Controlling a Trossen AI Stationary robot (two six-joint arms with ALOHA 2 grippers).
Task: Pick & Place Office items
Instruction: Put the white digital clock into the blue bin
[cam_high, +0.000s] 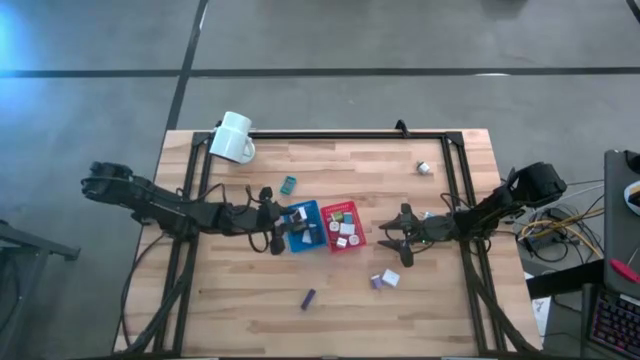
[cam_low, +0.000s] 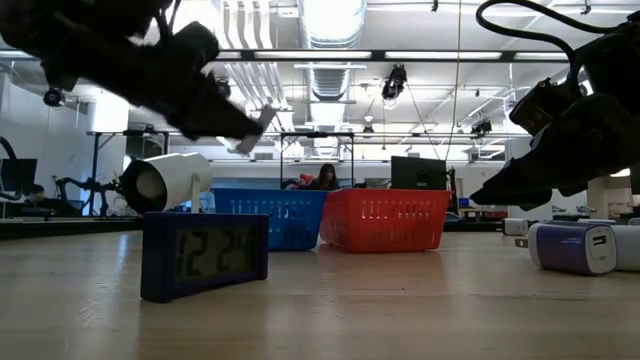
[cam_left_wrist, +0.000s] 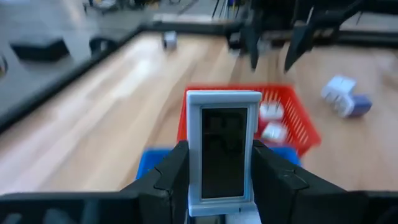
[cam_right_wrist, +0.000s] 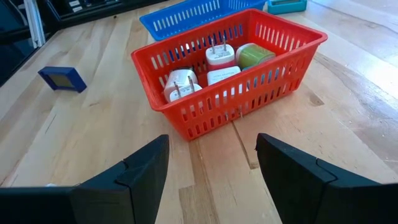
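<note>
White flat rectangular clock (cam_left_wrist: 224, 152) gripped by left pincer (cam_left_wrist: 214, 180) over blue plastic basket (cam_high: 303, 226); right pincer (cam_right_wrist: 211, 180) open, empty. Risk: tilted release, clock lands outside basket.

A lab or workshop hall is showing beyond the wooden table (cam_high: 330, 290): exposed ceiling ducts (cam_low: 330, 75), strip lights, desks with monitors (cam_low: 417, 172), and a person (cam_low: 324, 178) sitting far off.
</note>
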